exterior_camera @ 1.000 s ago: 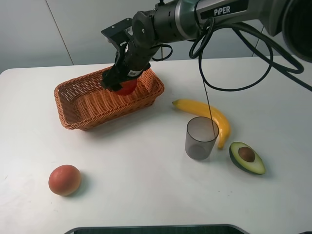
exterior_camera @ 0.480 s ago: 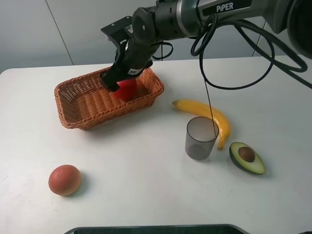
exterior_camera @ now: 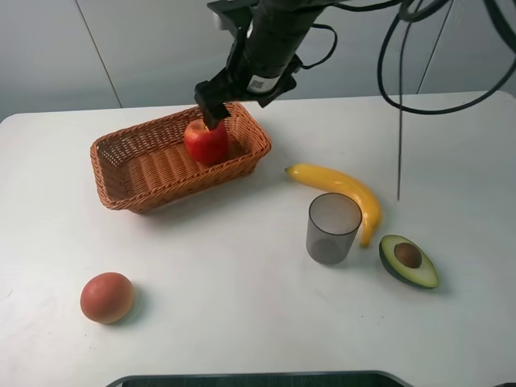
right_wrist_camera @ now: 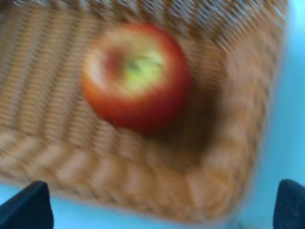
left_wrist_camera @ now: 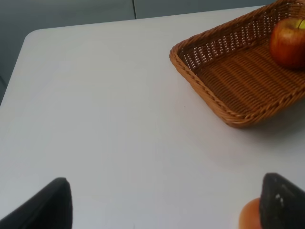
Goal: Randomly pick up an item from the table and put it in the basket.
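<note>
Right hand [exterior_camera: 211, 110] lifts clear, jaws spread, apple [exterior_camera: 206, 142] now loose at right end of basket [exterior_camera: 149, 171]; prob firm, slick, weighty, so grip across its middle.

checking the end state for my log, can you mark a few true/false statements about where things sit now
The apple lies inside the basket. True.
The right gripper is shut on the apple. False: the right gripper is open above the apple, gripping nothing.
The cup stands upright beside the banana. True.
The avocado half lies in the basket. False: the avocado half lies on the table, beside the cup.
The left gripper holds the round orange-brown fruit. False: the left gripper is open and empty; the fruit rests on the table.
</note>
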Motion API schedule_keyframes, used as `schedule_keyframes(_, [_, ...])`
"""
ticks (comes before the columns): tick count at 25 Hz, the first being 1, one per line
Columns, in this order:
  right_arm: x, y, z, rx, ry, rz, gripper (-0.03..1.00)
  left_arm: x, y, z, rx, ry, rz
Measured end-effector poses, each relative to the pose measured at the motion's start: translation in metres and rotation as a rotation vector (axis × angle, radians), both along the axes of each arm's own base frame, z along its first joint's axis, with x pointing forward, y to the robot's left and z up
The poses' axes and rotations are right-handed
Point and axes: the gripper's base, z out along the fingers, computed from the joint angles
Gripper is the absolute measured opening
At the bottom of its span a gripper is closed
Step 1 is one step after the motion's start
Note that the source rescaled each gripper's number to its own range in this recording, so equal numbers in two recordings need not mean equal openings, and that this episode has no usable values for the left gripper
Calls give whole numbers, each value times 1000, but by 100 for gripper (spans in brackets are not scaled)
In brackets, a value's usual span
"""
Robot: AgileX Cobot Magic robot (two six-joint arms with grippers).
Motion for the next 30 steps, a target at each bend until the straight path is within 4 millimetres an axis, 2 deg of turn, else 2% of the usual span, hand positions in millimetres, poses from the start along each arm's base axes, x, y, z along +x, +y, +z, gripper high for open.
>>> schedule_keyframes(3, [-5, -40, 10, -5, 53, -98, 100, 0, 0, 0, 0, 0, 0])
schedule_keyframes(8, [-26, -112, 32, 18, 87, -266, 100, 0, 0, 0, 0, 0, 0])
schedule_keyframes(13, [-62, -183, 49, 36, 80, -438, 100, 0, 0, 0, 0, 0, 0])
schedule_keyframes(17, [-99, -227, 63, 57, 44, -566, 100, 0, 0, 0, -2, 0, 1])
schedule_keyframes(20, [-127, -251, 74, 72, 2, -649, 100, 0, 0, 0, -1, 0, 1])
schedule_keyframes(23, [-155, -263, 86, 84, -60, -693, 100, 0, 0, 0, -1, 0, 1])
schedule_keyframes(30, [-221, -264, 104, 123, -239, -686, 100, 0, 0, 0, -4, 0, 2])
